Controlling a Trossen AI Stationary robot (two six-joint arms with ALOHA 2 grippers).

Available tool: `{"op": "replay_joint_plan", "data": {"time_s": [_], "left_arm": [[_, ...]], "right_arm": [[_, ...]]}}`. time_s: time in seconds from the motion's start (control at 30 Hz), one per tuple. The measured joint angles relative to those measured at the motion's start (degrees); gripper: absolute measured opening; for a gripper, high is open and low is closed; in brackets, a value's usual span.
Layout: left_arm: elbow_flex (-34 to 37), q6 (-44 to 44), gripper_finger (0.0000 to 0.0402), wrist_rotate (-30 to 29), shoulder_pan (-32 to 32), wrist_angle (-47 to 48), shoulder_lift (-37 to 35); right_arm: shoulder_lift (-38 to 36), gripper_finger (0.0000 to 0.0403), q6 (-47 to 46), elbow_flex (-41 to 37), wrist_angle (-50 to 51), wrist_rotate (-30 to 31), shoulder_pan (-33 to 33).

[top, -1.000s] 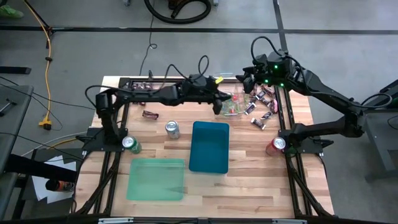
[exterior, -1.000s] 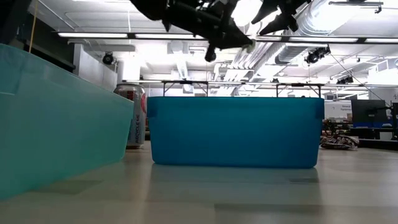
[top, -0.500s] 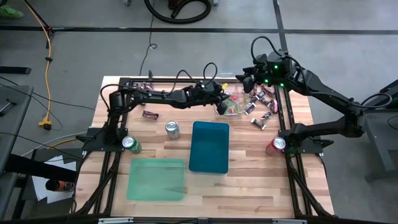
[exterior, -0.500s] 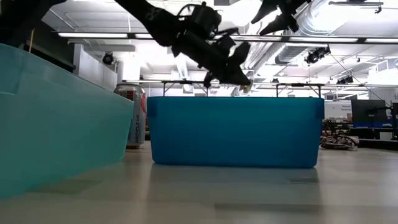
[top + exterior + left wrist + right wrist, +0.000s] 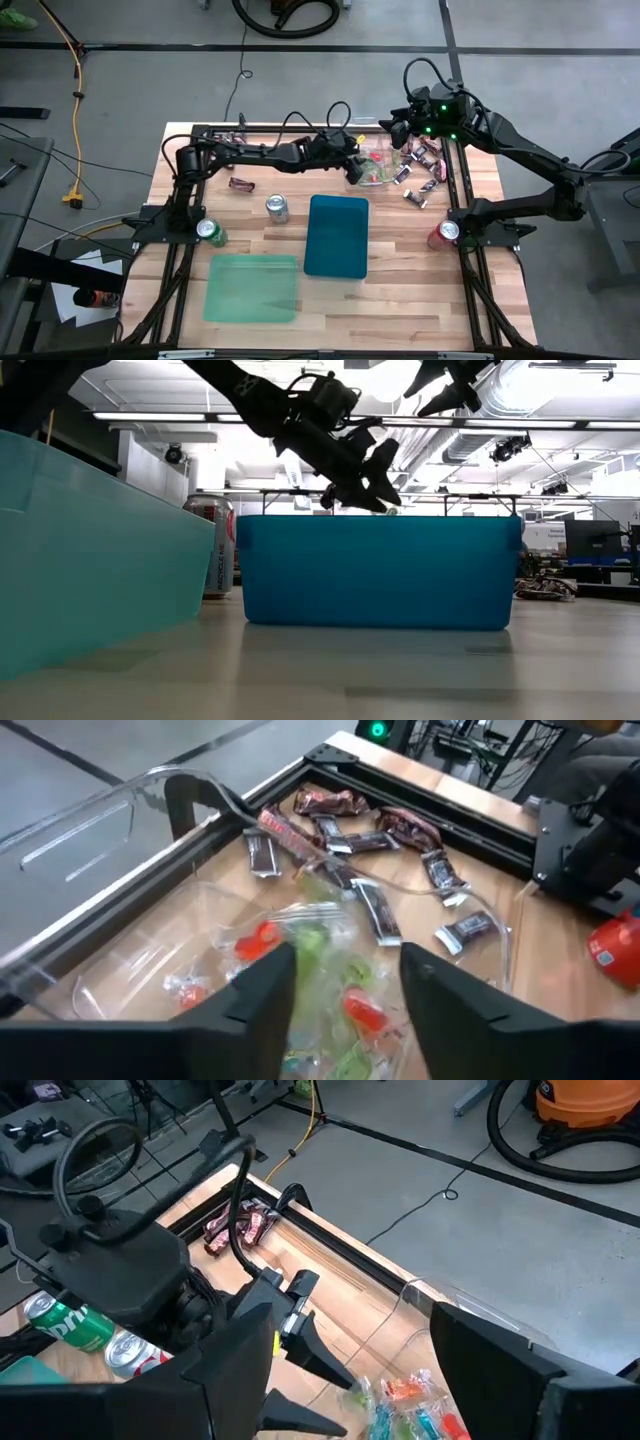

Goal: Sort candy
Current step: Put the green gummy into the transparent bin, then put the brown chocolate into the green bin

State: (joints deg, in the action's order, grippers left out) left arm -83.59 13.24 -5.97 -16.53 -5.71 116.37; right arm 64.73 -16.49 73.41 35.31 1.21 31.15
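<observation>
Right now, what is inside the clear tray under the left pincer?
Small red and green candies lie in the clear tray. The open left pincer hides some of them.

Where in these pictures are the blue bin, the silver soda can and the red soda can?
blue bin (image 5: 336,236), high view, on its inside floor.
silver soda can (image 5: 277,207), high view, on its top.
red soda can (image 5: 445,234), high view, on its top, beside the right arm's base.
</observation>
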Motion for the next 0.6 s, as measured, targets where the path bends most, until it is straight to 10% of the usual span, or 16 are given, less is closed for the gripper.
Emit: {"op": "replay_joint_plan", "data": {"time_s": [0.6], "left_arm": [[-0.02,6.01,0.0257,10.63,-1.16,5.1,-3.46]], "right_arm": [[0.09,0.0264,-1.14,0.0,0.02,2.24,-0.02]]}}
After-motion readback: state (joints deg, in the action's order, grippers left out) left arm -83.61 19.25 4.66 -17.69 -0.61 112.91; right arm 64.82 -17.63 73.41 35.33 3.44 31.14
